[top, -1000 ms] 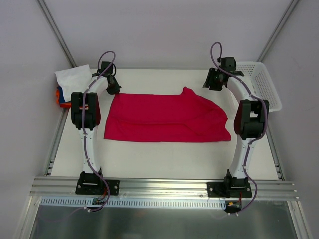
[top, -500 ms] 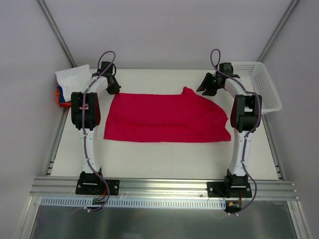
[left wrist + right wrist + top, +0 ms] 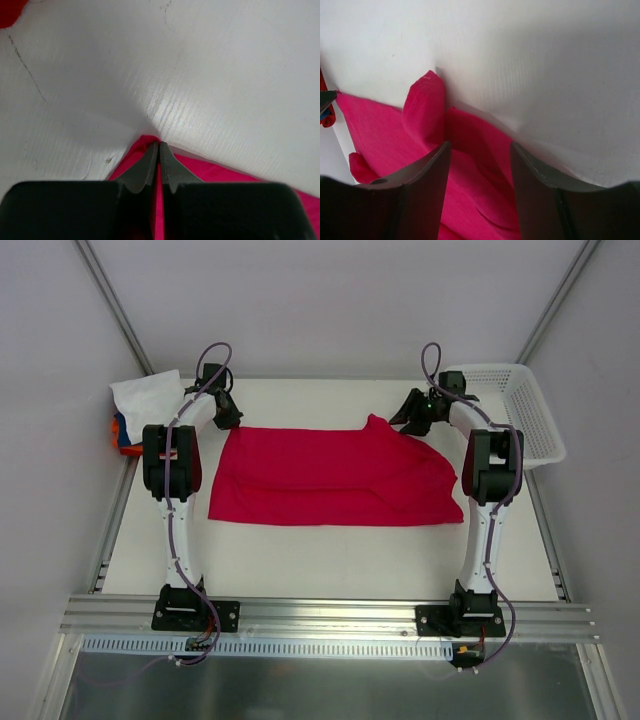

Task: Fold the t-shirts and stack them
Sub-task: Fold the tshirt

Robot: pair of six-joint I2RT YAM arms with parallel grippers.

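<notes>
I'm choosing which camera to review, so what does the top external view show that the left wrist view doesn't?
Only the top external view shows the whole red t-shirt spread flat, the white basket at the far right corner, the folded pile at the far left edge, and the right end effector over the shirt's raised far-right part. Only the left wrist view shows, close up, the left end effector shut on a corner of the cloth. Both show red cloth lying on the white table.

Overhead; two wrist close-ups on shirt [image 3: 330,480]
</notes>
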